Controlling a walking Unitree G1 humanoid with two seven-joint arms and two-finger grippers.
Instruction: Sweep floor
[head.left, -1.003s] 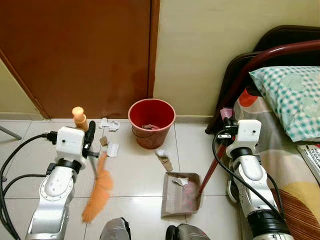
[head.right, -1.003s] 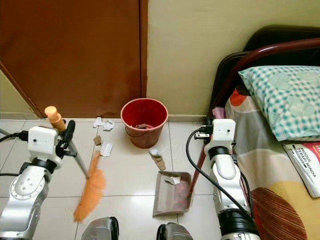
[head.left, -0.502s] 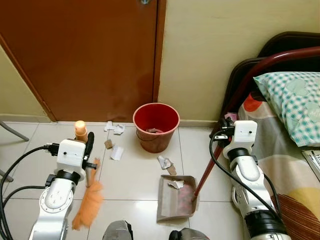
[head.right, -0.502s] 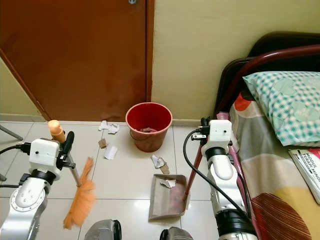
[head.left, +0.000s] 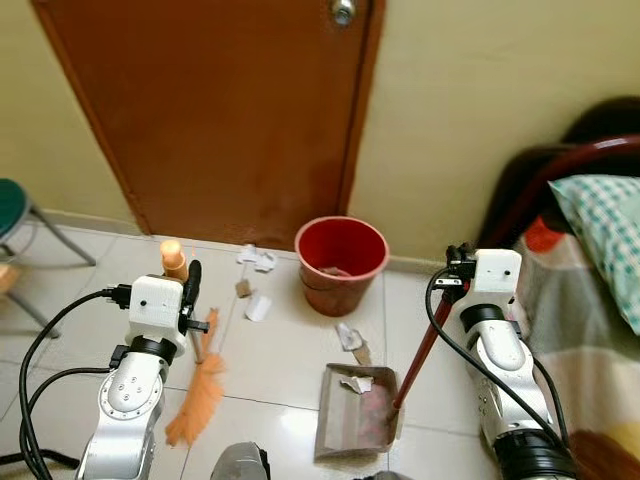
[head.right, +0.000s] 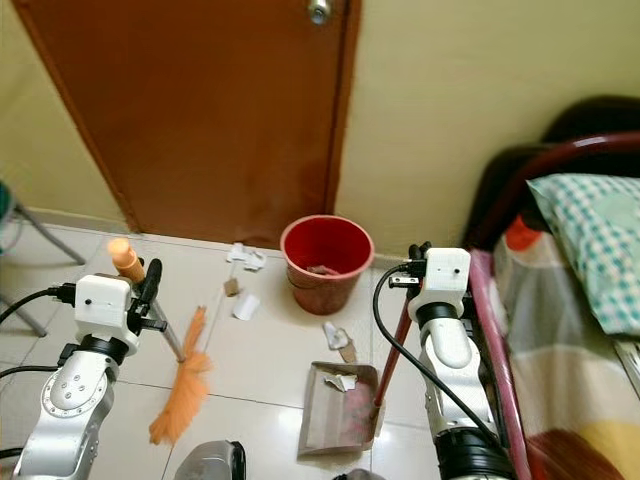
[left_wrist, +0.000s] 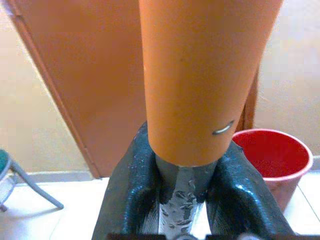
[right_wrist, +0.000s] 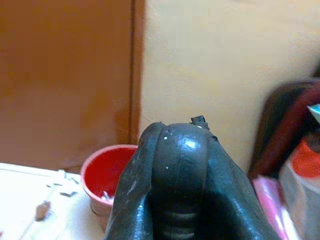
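Broom (head.left: 197, 395): orange bristle head resting on the tiled floor (head.left: 280, 350), metal shaft slanting up to an orange handle cap (head.left: 173, 258). Clamped in the left gripper (left_wrist: 182, 195), both black fingers pressed tight around the shaft just below the cap, as seen in the left wrist view. High grip presumably chosen for a long sweeping reach.

Dustpan (head.left: 355, 410): flat on the floor between the robot's feet and the bucket, mouth toward the litter, one white scrap already inside. Red upright handle (head.left: 422, 345) rising to the right gripper (right_wrist: 180, 165), fingers closed around its top; handle's black end visible between them in the right wrist view. Held upright, likely to keep the pan steady as a catching edge.

Red bucket (head.left: 342, 262): against the wall beside the brown door (head.left: 230, 100), some scraps inside. Probable final receptacle.

Litter: paper scraps (head.left: 257, 306) left of the bucket, near the door; more scraps (head.left: 352, 340) between bucket and dustpan. Sweeping judged partly done.

Bed (head.left: 590, 290): on the right, checked pillow on top.
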